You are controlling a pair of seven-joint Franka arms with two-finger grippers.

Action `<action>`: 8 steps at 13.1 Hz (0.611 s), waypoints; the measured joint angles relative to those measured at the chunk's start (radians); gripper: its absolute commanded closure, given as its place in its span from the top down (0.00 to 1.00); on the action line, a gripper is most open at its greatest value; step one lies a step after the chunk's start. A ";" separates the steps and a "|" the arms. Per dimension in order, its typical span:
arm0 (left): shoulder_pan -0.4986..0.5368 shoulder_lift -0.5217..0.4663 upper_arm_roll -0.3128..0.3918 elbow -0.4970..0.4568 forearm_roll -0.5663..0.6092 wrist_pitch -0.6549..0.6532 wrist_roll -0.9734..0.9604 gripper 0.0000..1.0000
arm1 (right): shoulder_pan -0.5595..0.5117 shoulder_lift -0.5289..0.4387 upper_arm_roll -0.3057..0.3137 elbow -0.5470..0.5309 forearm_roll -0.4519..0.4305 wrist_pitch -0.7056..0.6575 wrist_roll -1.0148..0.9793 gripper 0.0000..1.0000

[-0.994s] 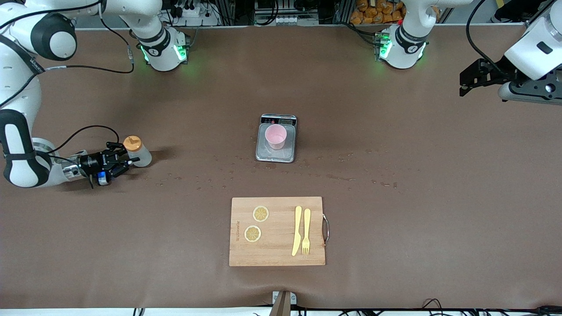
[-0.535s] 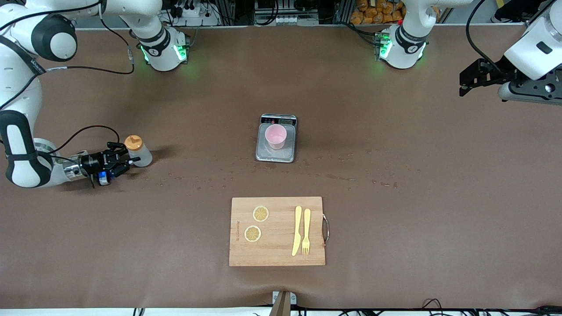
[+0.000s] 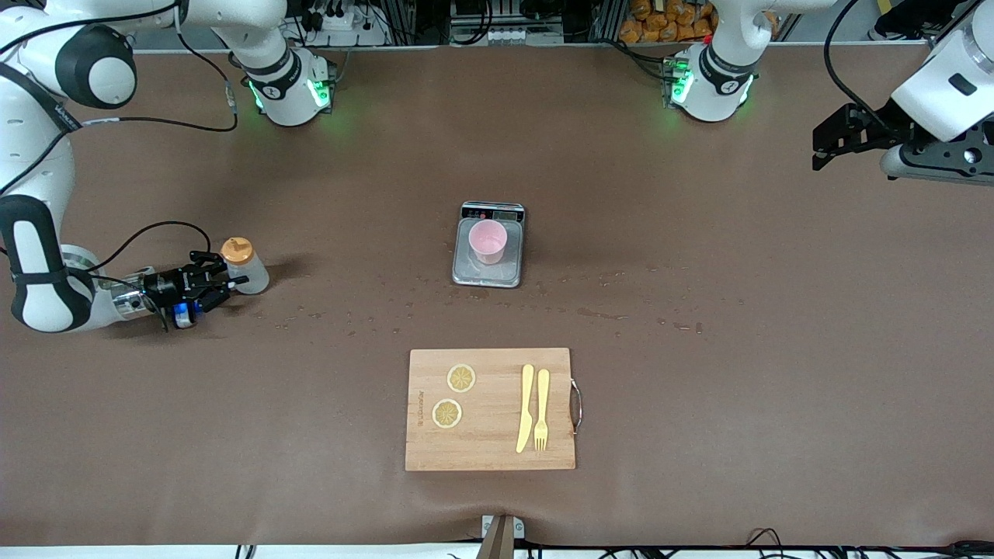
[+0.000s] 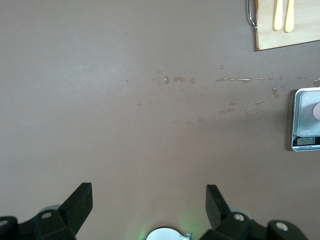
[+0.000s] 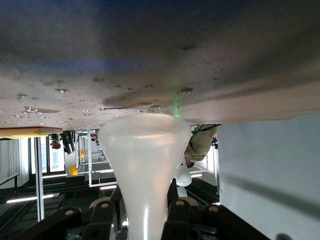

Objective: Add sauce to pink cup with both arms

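Nearest the front camera, by the worktop's (image 3: 699,481) near edge, lies a wooden cutting board (image 3: 491,442) with a metal handle. A short line of dark print runs along its side toward my right arm's end; I cannot read it. Two lemon slices (image 3: 461,378) and a yellow knife (image 3: 526,407) and fork (image 3: 541,408) lie on it.

Farther off, mid-worktop, the pink cup (image 3: 488,241) stands upright on a small silver scale (image 3: 487,272), pale and handleless. Droplets (image 3: 606,314) speckle the brown surface between scale and board.

Toward my right arm's end, my right tool (image 3: 221,281) lies low and sideways, clenched on the sauce (image 3: 243,266): a translucent whitish bottle, orange cap up, held just above the worktop.

My left tool (image 3: 825,147) waits released, fingers (image 4: 77,202) wide apart, over the edge at my left arm's end.
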 measured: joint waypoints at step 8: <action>0.000 0.000 0.000 0.000 0.000 0.000 0.000 1.00 | 0.000 0.001 0.000 0.012 -0.002 0.017 -0.001 0.30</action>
